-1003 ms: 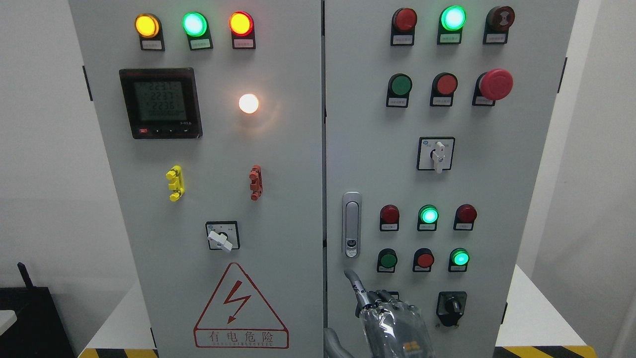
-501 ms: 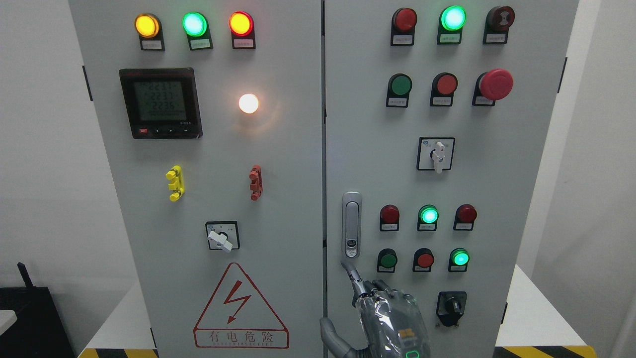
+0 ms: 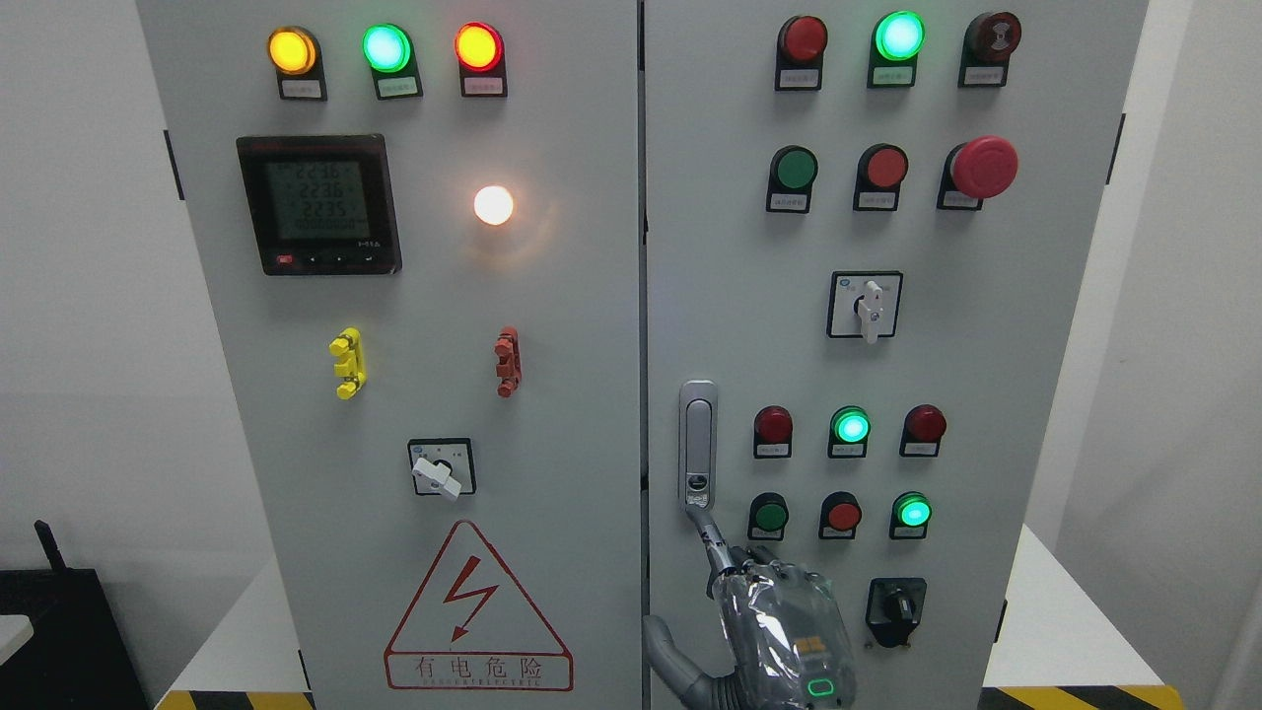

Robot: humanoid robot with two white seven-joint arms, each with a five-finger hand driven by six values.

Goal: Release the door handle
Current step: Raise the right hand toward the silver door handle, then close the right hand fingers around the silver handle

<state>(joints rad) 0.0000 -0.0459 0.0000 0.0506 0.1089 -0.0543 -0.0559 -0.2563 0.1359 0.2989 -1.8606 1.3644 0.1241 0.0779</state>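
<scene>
The silver door handle (image 3: 698,444) stands upright in its recess at the left edge of the grey cabinet's right door (image 3: 986,394); its round lock button is at the lower end. My right hand (image 3: 735,577), wrapped in clear plastic, comes up from the bottom edge just below the handle. Its index finger (image 3: 706,532) slants up to the left, and the tip touches the bottom end of the handle. The other fingers are curled and the thumb (image 3: 663,641) sticks out to the lower left. The hand holds nothing. Both cabinet doors are closed.
Right of the handle are red and green push buttons (image 3: 850,426), and a black rotary switch (image 3: 895,606) sits beside my hand. A white selector switch (image 3: 868,308) is above. The left door (image 3: 552,296) carries a meter, lamps and a high-voltage warning triangle (image 3: 477,611).
My right hand has shifted slightly and its index fingertip has moved up from just below the handle to touch its lower end. The meter readout has changed.
</scene>
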